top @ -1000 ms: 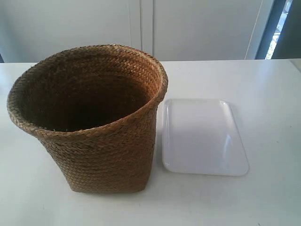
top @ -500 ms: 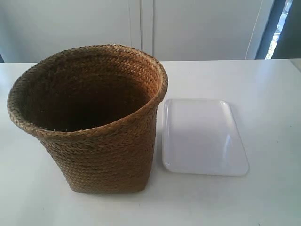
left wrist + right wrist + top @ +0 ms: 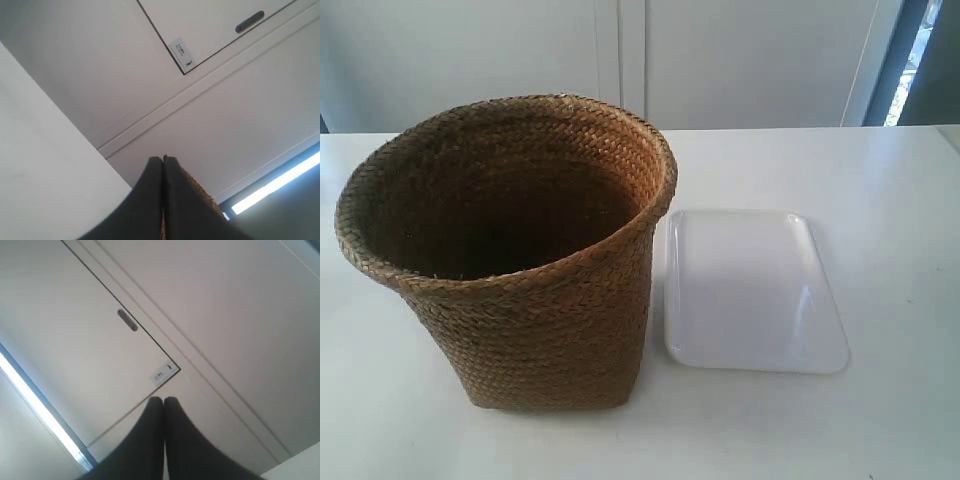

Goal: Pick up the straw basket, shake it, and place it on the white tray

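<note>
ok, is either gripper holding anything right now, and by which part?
Nothing is held. The left gripper and right gripper are both shut empty. The straw basket stands untouched on the table beside the white tray.

A white table (image 3: 890, 430) is seen below pale cabinet doors (image 3: 750, 60) at 12 o'clock. A bright window strip (image 3: 918, 45) is set at 1 o'clock. A dark handle (image 3: 249, 21) and a small label (image 3: 182, 52) are borne by one door.
</note>
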You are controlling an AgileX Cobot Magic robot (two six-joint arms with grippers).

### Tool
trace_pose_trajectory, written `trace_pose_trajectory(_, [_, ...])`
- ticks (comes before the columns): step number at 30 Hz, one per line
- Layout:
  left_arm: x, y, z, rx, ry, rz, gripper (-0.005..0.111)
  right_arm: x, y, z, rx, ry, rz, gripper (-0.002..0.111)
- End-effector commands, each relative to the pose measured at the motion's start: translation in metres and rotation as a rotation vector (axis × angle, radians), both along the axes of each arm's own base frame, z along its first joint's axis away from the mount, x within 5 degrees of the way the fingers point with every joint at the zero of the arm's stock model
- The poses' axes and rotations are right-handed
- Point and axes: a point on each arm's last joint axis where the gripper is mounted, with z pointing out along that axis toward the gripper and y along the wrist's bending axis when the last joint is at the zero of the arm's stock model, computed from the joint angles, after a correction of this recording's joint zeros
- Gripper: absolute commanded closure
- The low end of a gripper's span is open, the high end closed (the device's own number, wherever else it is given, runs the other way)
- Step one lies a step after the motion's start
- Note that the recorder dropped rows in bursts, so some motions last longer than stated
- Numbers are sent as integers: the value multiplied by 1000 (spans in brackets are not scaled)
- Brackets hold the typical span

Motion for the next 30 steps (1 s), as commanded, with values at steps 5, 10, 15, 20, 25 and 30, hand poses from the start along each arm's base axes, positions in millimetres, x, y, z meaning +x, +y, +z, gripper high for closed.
trace_pose_trajectory(5, [16,-3,45,195,78,-7,107,27,7,47,-284,123,-24,108])
trace_pose_trajectory(10, [40,-7,87,391,150,-48,107,61,14,74,-489,276,27,108])
trace_pose_trajectory(15, [68,-15,129,557,231,-164,107,95,23,86,-557,483,157,108])
trace_pose_trajectory(20, [78,-30,153,832,408,-433,107,115,27,91,-555,561,212,108])
trace_pose_trajectory(25, [74,-29,154,903,459,-467,107,110,26,76,-665,716,260,108])
trace_pose_trajectory(30, [76,-25,152,1008,514,-463,107,110,26,73,-813,720,277,108])
